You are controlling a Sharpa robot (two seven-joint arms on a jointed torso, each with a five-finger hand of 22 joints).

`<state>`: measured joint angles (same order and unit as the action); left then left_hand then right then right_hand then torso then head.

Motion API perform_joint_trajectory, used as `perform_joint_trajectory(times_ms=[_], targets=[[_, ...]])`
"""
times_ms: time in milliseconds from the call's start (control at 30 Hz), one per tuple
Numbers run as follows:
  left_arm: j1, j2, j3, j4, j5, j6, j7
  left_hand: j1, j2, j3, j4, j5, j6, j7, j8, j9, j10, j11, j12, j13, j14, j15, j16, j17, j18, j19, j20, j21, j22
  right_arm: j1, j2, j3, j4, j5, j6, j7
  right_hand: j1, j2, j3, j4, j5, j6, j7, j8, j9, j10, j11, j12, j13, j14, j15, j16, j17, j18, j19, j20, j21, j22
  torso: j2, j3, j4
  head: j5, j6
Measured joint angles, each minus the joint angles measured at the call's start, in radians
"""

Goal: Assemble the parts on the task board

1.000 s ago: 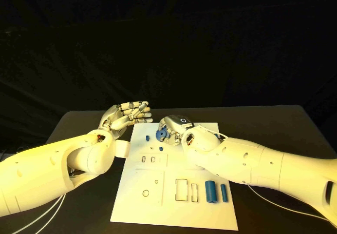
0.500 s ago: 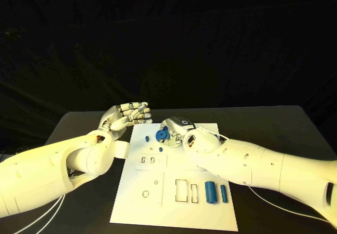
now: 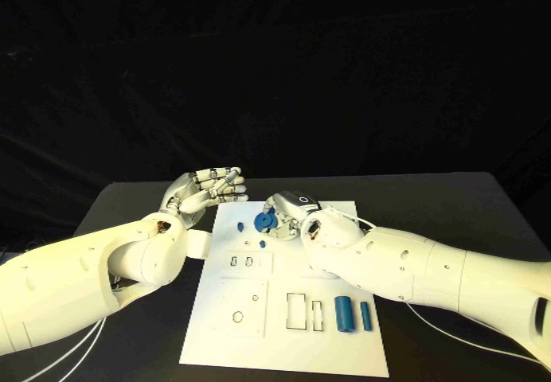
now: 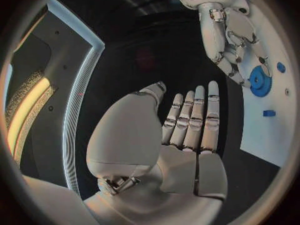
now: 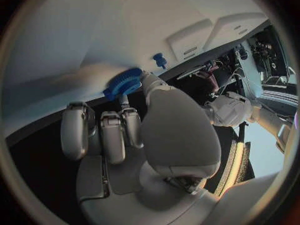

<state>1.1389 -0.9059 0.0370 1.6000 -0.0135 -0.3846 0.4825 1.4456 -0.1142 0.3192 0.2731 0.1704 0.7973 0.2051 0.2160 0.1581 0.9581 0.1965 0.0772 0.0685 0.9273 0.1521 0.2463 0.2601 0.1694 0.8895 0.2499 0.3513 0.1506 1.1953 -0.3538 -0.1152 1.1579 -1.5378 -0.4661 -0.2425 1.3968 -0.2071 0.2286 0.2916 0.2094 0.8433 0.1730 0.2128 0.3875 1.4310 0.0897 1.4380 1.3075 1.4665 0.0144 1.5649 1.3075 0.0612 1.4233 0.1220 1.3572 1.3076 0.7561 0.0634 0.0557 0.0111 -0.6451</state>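
From above, the white task board [image 3: 287, 290] lies on the black table [image 3: 459, 199], running away from the robot. The right hand [image 3: 293, 213] is at the far end of the board, fingers curled around a blue gear [image 3: 265, 220] that it holds at the board's surface. The left hand [image 3: 209, 189] hovers just off the board's far left corner, fingers straight and together, holding nothing. Near the gear sit two small blue pegs [image 3: 241, 226], one beside it and one a little nearer the robot. At the near end two blue cylinders [image 3: 345, 312] lie loose next to two empty rectangular slots [image 3: 298, 309].

From the left wrist, the left hand [image 4: 187, 130] is flat and empty over the dark table, while the right hand's fingertips [image 4: 240, 80] rest on the blue gear [image 4: 259, 80], with a small blue peg [image 4: 269, 113] close by on the board.

From the right wrist, the right hand [image 5: 119, 130] pinches the gear [image 5: 124, 83] against the board, a blue peg [image 5: 160, 60] standing just beyond it.

I'd judge the job is early to midway: the gear is being seated, whether fully down I cannot tell, and the cylinders and slots look untouched.
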Motion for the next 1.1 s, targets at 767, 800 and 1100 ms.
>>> perform_joint_trajectory(times_ms=[767,800,1100], targets=[[0.0,-0.003,0.0,-0.001,0.0,0.001,-0.01,0.0,0.0,0.003,0.003,0.0,0.0,0.0,0.0,0.0,0.0,0.0,-0.005,-0.001,-0.007,0.007,0.0,0.003,0.0,-0.003,0.004,0.0,0.0,0.002,-0.032,0.001,0.017,0.051,0.012,0.009,-0.106,0.061,-0.02,0.001,0.006,0.019,-0.006,-0.01,-0.004,0.004,-0.004,0.0,0.0,0.0,0.0,0.0,0.0,0.0,0.004,-0.004,0.0,0.0,0.0,-0.0005,-0.0006,0.001,0.003],[0.0,-0.004,0.0,-0.001,0.0,0.001,-0.01,0.0,0.0,0.003,0.003,0.0,0.0,0.0,0.0,0.0,0.0,0.0,-0.005,-0.001,-0.01,0.005,0.0,0.003,0.0,-0.003,0.004,0.0,0.0,0.003,-0.037,0.001,0.022,0.052,0.012,0.009,-0.11,0.065,-0.02,0.001,0.006,0.021,-0.003,-0.014,-0.003,0.004,-0.004,0.0,0.0,0.0,0.0,0.0,0.0,0.0,0.004,-0.004,0.0,0.0,0.0,-0.0005,-0.0007,0.001,0.004],[0.0,-0.007,0.0,-0.006,0.0,0.002,-0.011,0.0,0.0,0.003,0.003,0.0,0.0,0.0,0.0,0.0,0.0,0.0,-0.005,-0.001,-0.011,0.004,0.0,0.003,0.0,-0.003,0.004,0.0,0.0,0.033,-0.125,0.01,0.123,0.082,-0.01,0.013,-0.112,0.067,-0.016,-0.003,0.006,0.022,-0.002,-0.02,-0.006,0.004,-0.004,0.004,0.0,0.0,0.0,0.0,0.0,0.0,0.004,-0.004,0.004,0.0,-0.002,0.0001,-0.004,0.0,0.011]])
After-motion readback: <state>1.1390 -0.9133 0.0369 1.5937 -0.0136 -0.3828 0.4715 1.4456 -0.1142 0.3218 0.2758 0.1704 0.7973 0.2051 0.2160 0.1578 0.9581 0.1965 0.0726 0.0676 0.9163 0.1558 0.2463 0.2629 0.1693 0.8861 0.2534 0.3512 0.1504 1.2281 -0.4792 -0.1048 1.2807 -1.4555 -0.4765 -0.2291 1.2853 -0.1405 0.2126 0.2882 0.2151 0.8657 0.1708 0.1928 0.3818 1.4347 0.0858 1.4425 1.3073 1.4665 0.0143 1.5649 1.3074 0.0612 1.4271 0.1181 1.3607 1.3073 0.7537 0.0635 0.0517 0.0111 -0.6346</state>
